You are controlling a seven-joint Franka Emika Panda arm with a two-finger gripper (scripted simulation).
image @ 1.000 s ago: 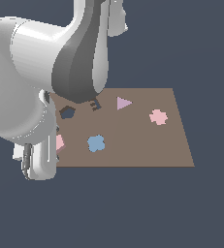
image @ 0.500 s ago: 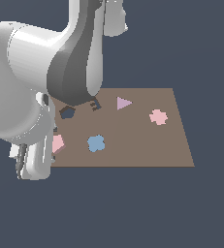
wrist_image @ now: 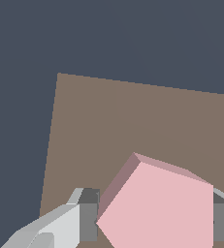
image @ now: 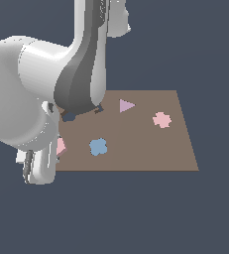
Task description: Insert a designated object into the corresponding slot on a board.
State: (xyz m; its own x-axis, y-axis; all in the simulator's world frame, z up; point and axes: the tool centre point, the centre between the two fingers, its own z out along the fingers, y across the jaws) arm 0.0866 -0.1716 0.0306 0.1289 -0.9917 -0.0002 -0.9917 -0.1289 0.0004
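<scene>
The gripper (wrist_image: 152, 223) is closed on the pentagon (wrist_image: 159, 208): in the wrist view one grey finger (wrist_image: 88, 215) presses against one side of the pink block and the other finger (wrist_image: 222, 220) against the opposite side, with bare brown board (wrist_image: 133, 121) beyond it. In the exterior view the arm (image: 31, 109) fills that view's left, its white and grey links reaching down over the board's left part, and the gripper itself is mostly hidden behind them. Just a sliver of the pentagon (image: 61, 147) shows there, peeking out at the arm's edge near the board's (image: 150, 149) left edge; whether it rests on the surface or is lifted cannot be told. A little farther back, a dark patch of the slot (image: 69, 117) shows just under the grey link, most of it covered by the arm, so its outline cannot be made out. Right beside it, a second small dark cutout (image: 98, 110) is also half hidden. Moving right, a blue cross (image: 98, 146) lies flat on the board, near the pentagon but apart from it. Farther back and to the right sits a purple triangle (image: 126, 105), pointing right. Rightmost is a pink cross (image: 161, 119), lying flat and well apart from the other pieces, toward the board's right edge.
</scene>
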